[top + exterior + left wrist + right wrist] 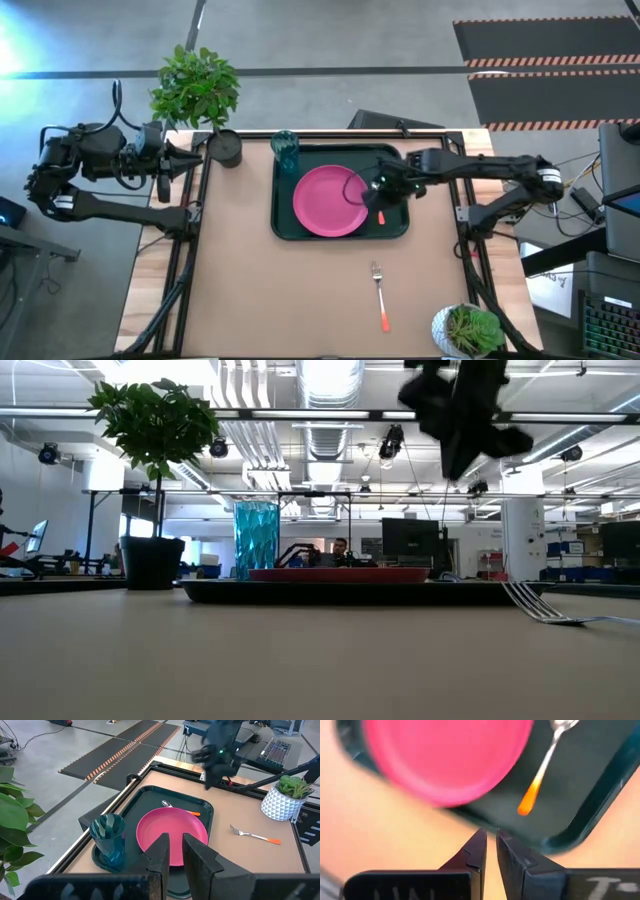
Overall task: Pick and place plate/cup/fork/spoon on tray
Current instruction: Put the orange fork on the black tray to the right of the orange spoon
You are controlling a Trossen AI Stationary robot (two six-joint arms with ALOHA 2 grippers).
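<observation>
- Lying on the bare brown tabletop (240,290) nearest the front edge: the slim silver fork with orange handle (380,297), tines toward the tray, handle toward the front, well apart from the tray.
- White patterned plant pot with a green succulent (468,330) sits at the front right corner, near the fork but not touching.
- Large dark green rectangular tray with raised rim (283,226) sits mid-table toward the back.
- Round flat bright pink plastic plate (328,201) lies flat inside the tray, roughly centred.
- Small silver spoon with orange handle (543,767) lies on the tray floor just beside the plate, on the tray's right side; partly hidden under the arm in the high view.
- Small translucent teal-green tumbler (285,150) stands upright in the tray's back left corner, beside the plate.
- Right gripper (490,851) hangs above the tray's right side, over the spoon area, clear of the table in the low view; fingers nearly together, narrow gap, nothing between them.
- Left gripper (173,854) is parked off the table's back left corner, pointing at the tray; fingers narrow, holding nothing.
- Dark grey plant pot with a leafy green plant (224,148) stands at the back left, just beside the tray corner.
</observation>
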